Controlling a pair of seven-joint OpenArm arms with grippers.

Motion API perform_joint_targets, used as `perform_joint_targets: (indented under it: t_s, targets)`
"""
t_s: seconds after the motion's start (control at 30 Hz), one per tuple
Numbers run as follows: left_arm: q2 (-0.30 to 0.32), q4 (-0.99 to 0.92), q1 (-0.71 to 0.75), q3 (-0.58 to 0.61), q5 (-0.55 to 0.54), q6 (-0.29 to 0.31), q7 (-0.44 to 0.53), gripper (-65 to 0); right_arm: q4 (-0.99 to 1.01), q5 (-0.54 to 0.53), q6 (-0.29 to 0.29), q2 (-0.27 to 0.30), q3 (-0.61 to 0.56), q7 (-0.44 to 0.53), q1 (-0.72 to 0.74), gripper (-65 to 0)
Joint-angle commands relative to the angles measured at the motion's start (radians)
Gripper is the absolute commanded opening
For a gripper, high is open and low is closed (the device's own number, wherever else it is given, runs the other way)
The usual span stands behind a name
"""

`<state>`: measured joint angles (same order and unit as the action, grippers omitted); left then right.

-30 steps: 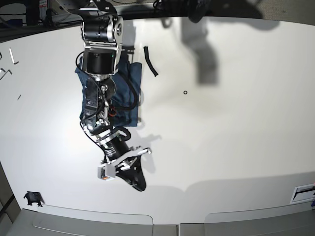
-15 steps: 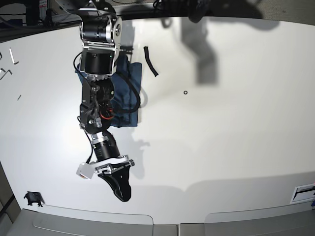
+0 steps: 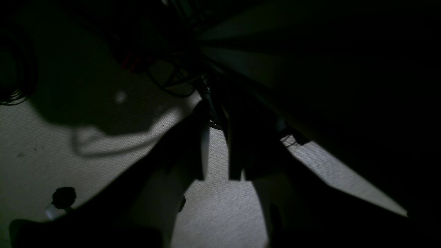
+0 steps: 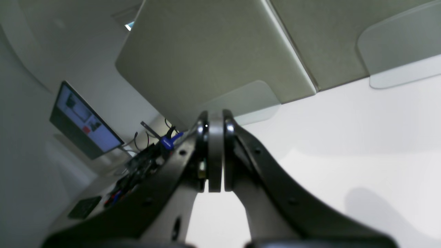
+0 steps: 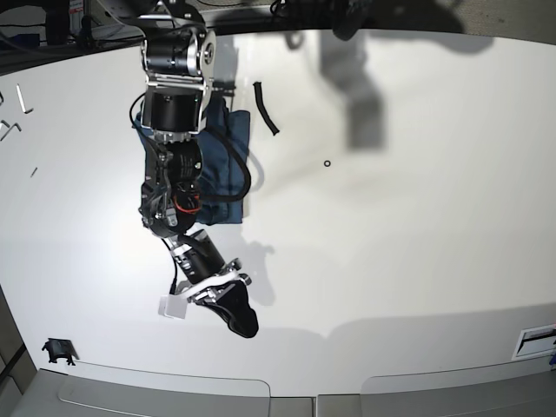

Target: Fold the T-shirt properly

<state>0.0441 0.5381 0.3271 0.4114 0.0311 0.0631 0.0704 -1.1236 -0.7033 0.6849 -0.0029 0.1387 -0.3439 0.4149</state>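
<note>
Your T-shirt (image 5: pixel 228 161) lies as a compact dark blue bundle on the white tabletop (image 5: pixel 417 234), up at about eleven o'clock in the base view, and much of it is hidden under the right arm that reaches across it. The right gripper (image 5: pixel 236 320) hangs well apart from the cloth, down toward seven o'clock near the front edge; its jaws are clenched flat together with nothing between them, as the right wrist view (image 4: pixel 215 151) shows plainly against bare tabletop. The left gripper (image 3: pixel 215 162) appears only in its own wrist view, very dark, over a speckled grey surface; there its jaws stand slightly parted with light showing through the gap and nothing in it. No cloth shows in that view. A short black strip (image 5: pixel 265 107) and a small black ring (image 5: pixel 327 163) lie to the shirt's three o'clock side.
</note>
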Motion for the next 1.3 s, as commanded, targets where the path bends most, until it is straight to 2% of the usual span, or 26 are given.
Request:
perform_joint_targets:
  t_s: [0.0, 0.1, 0.2, 0.27, 0.37, 0.5, 0.6, 0.7, 0.83, 1.03, 1.17, 1.27]
  targets:
    - [-0.007, 0.005, 0.011, 0.002, 0.002, 0.01, 0.009, -56.9, -0.018, -0.034, 0.013, 0.0, -0.001, 0.027, 0.031, -65.0]
    - [-0.008, 0.005, 0.011, 0.002, 0.002, 0.01, 0.009, -56.9, -0.018, 0.013, 0.013, -0.003, 0.001, 0.071, 0.031, -65.0]
    - [-0.008, 0.005, 0.011, 0.002, 0.002, 0.01, 0.009, -56.9, -0.018, 0.171, 0.011, -0.008, 0.0, 0.155, 0.031, -65.0]
    - [-0.008, 0.005, 0.011, 0.002, 0.002, 0.011, 0.009, -56.9, -0.018, 0.263, -0.185, -0.008, 0.0, 0.19, 0.031, -65.0]
    - [-0.007, 0.005, 0.011, 0.002, 0.002, 0.01, 0.009, -56.9, -0.018, 0.404, -0.513, -0.008, 0.0, 0.227, 0.031, -65.0]
    - [-0.008, 0.005, 0.011, 0.002, 0.002, 0.01, 0.009, -56.9, -0.018, 0.597, -0.936, -0.007, 0.0, 0.232, 0.031, -65.0]
    - [-0.008, 0.005, 0.011, 0.002, 0.002, 0.01, 0.009, -56.9, -0.018, 0.773, -1.193, -0.003, 0.0, 0.231, 0.031, -65.0]
    - [-0.007, 0.005, 0.011, 0.002, 0.002, 0.01, 0.009, -56.9, -0.018, 0.964, -1.382, 0.005, -0.002, 0.226, 0.031, -65.0]
    - [-0.007, 0.005, 0.011, 0.002, 0.002, 0.01, 0.009, -56.9, -0.018, 1.225, -1.383, 0.038, -0.013, 0.127, 0.031, -65.0]
    - [-0.007, 0.005, 0.011, 0.002, 0.002, 0.01, 0.01, -56.9, -0.018, 1.825, -1.383, 0.13, -0.137, -0.106, 0.031, -65.0]
    - [-0.007, 0.005, 0.011, 0.002, 0.003, 0.011, 0.009, -56.9, -0.018, 2.168, -1.383, 0.198, -0.238, -0.128, 0.034, -65.0]
    - [-0.008, 0.005, 0.011, 0.002, 0.002, 0.01, 0.01, -56.9, -0.018, 2.187, -1.383, 0.237, -0.307, -0.088, 0.04, -65.0]
